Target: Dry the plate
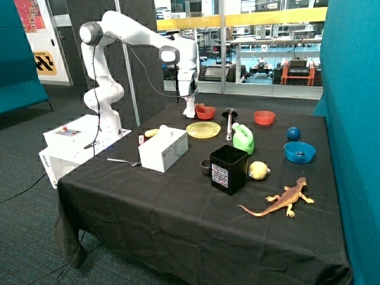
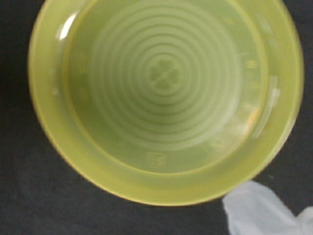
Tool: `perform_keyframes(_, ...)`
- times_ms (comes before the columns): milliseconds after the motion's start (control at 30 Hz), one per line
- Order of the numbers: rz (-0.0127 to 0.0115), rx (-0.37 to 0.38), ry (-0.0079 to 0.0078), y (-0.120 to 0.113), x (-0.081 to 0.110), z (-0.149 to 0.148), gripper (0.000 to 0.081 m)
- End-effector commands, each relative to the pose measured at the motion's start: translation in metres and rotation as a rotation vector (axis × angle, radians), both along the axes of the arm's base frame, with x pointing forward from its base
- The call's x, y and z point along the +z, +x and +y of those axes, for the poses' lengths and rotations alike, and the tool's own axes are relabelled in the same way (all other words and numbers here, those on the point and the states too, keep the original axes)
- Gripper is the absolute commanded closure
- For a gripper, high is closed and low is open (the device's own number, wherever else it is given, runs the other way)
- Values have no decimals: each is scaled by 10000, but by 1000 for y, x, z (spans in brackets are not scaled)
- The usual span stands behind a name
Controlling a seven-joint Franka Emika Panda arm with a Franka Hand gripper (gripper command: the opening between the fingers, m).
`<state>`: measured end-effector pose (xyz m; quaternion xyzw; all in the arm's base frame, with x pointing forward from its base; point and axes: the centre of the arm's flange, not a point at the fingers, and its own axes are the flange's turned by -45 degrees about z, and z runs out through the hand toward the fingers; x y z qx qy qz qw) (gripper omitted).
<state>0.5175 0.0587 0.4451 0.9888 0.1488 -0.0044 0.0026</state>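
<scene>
Currently the white Franka arm's two-finger claw (image 1: 189, 110) is held above the black-clothed table (image 1: 178, 225), with a piece of white cloth or tissue (image 1: 189, 109) hanging from it; the fingers themselves are hidden behind that white material, so whether they are apart or together cannot be told. Just below and slightly forward of the claw, the flat round pale yellow plastic plate with a raised rim (image 1: 203, 129) is seen lying upright on the black cloth, apart from the claw. In the wrist view the plate (image 2: 161, 98) fills most of the frame, concentric rings and a clover mark are seen on its base, and a corner of the white material (image 2: 259, 210) is seen beside its rim; contact between the two cannot be judged. Right beside the claw a small red plastic bowl (image 1: 205, 111) is placed. Near the claw a black ladle-like utensil (image 1: 229, 122) and a green plastic jug (image 1: 243, 138) are found. Nearer the table's front edge than the claw, a white cardboard box (image 1: 162, 149) is set beside the plate. Well apart from the claw a blue bowl (image 1: 299, 152) and an orange toy lizard (image 1: 284, 199) are seen.
</scene>
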Motion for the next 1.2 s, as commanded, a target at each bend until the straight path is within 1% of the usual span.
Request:
perform_keyframes(0,-76,1022,68,-6,-19,38,808)
perform_keyframes(67,-76,1070,68,-4,-26,41,808)
perform_keyframes(100,-76,982,68,-3,-29,41,808)
perform_keyframes(200,-76,1041,68,1,-43,42,808)
perform_keyframes(633,-77,777,67,13,-80,31,808)
perform_keyframes(867,-77,741,67,15,-98,28,808)
perform_keyframes(1167,-77,570,66,23,-109,20,808)
